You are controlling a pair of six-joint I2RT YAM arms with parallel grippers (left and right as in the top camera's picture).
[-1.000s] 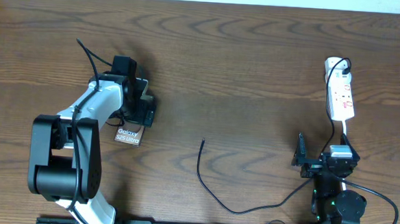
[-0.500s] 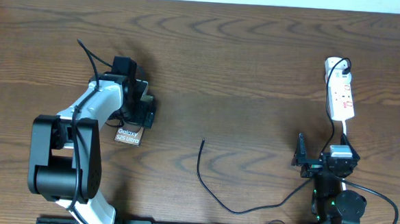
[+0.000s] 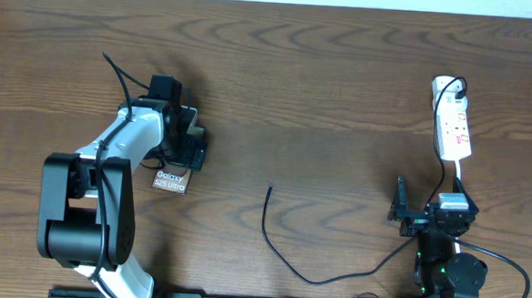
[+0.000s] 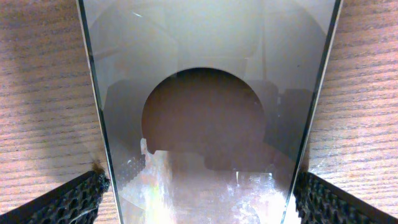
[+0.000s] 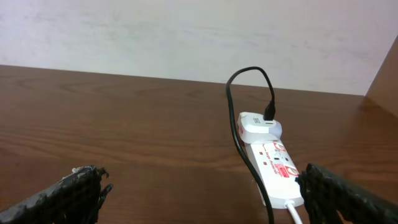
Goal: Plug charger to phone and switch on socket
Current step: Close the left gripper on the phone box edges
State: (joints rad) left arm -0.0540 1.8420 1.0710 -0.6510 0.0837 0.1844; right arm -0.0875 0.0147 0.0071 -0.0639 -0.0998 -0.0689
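nothing has moved: my left gripper (image 4: 200,198) stays spread astride the phone (image 4: 205,68), my right gripper (image 5: 199,198) spread, socket (image 5: 277,167) ahead of it (charger (image 3: 283,252) ungrasped, so plugging hasn't begun).

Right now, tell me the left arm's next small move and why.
Probably close the left gripper on the phone. Its open fingers flank the phone's two long edges, so a grip would steady it. The charger lies loose on the table, its tip not plugged in.
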